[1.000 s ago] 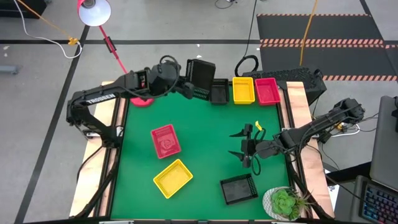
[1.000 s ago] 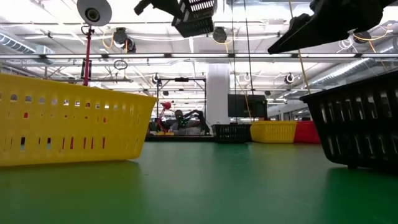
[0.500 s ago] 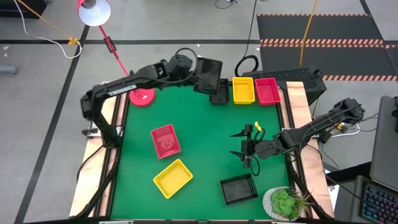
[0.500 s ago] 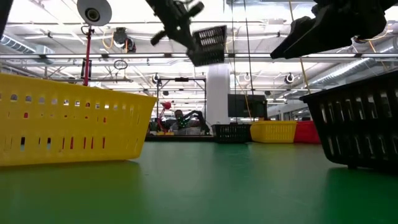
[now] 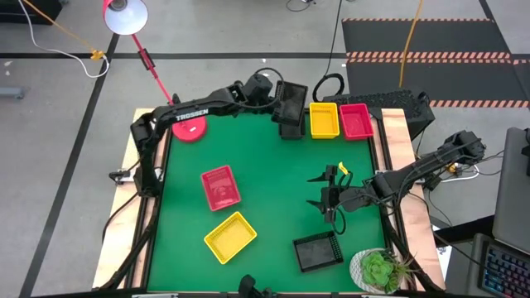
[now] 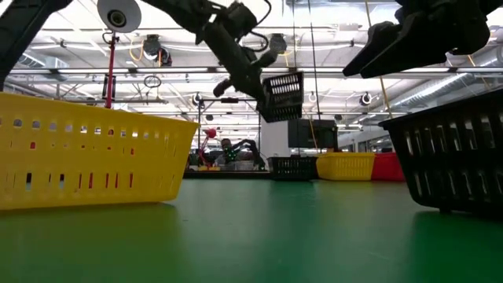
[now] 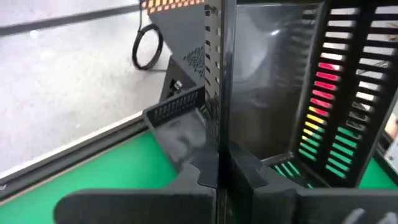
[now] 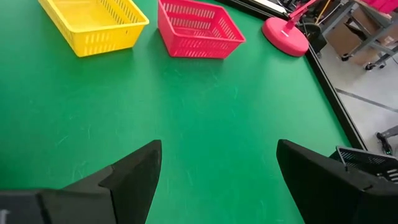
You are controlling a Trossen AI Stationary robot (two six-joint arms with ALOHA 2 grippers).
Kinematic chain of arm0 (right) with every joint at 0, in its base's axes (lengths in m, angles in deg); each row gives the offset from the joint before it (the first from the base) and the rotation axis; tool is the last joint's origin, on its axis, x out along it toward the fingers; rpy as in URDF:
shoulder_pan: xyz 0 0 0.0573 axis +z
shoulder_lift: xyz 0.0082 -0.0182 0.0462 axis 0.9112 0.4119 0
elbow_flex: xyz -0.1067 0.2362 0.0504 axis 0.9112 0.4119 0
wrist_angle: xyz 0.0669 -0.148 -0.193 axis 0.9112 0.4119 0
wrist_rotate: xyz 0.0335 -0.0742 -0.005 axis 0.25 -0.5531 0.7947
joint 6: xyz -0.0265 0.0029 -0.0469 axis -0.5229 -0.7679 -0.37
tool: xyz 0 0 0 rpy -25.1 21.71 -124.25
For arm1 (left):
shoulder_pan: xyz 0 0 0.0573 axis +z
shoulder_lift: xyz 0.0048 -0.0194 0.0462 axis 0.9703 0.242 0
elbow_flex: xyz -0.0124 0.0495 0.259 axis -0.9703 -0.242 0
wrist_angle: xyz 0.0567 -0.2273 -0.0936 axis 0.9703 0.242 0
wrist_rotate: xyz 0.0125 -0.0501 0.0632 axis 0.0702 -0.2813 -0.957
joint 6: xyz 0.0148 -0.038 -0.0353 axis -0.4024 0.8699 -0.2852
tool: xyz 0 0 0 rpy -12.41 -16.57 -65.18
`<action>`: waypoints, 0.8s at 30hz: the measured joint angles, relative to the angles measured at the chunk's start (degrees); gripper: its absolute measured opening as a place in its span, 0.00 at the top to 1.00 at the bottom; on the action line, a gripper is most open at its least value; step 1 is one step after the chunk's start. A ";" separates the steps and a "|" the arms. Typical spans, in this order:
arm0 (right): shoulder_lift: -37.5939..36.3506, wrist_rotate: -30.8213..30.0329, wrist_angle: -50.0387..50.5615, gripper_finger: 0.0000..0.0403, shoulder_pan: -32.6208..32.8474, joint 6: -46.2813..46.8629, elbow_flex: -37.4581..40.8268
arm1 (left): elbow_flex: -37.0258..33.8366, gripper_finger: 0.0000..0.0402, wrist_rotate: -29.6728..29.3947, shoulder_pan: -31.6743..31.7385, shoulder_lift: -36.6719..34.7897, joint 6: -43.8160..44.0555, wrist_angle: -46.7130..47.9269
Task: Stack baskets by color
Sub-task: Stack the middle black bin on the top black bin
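My left gripper (image 5: pixel 277 96) is shut on a black basket (image 5: pixel 292 99), held in the air over another black basket (image 5: pixel 291 125) at the table's far edge. A yellow basket (image 5: pixel 324 120) and a red basket (image 5: pixel 356 121) stand beside that one. Nearer lie a second red basket (image 5: pixel 220 187), a yellow one (image 5: pixel 230 237) and a black one (image 5: pixel 318 251). My right gripper (image 5: pixel 328 195) hangs open over the right half of the table, with nothing between its fingers. My left gripper pinches one slotted side wall (image 7: pixel 214 93) of the black basket, one finger inside the basket and one outside. The fingers come from the table's left, slanting down. The basket (image 6: pixel 283 96) is lifted clear and tilted on edge, above the far black basket (image 7: pixel 180 121).
A red lamp base (image 5: pixel 190 129) stands at the far left corner, its stem leaning away over the floor. A potted plant (image 5: pixel 379 269) sits at the near right corner. Open green table lies between the far row and the near baskets.
My left gripper has carried the black basket toward the table's right and down, over the far black basket. It has stayed shut on the basket. The held basket has stayed clear of the table and tilted.
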 joint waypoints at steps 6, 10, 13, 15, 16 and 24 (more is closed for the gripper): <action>0.00 0.00 0.23 0.23 0.00 0.12 0.00 | 0.00 0.98 2.16 0.87 4.03 3.59 -3.94; 0.00 0.02 1.08 0.23 0.00 0.48 0.00 | 0.00 0.98 4.31 0.94 5.36 7.27 -3.38; 0.00 0.02 2.46 0.23 0.00 0.92 0.00 | 0.00 0.98 4.63 1.28 5.53 8.94 -2.96; 0.00 0.00 2.92 0.23 0.00 1.21 0.00 | 0.00 0.98 4.59 1.83 5.49 10.63 -3.23; 0.00 0.02 3.05 0.23 0.00 1.37 0.00 | 0.00 0.98 4.56 1.99 5.49 11.43 -3.17; 0.00 0.00 2.83 0.23 0.00 1.66 0.00 | 0.00 0.98 4.53 1.35 6.42 9.31 -2.72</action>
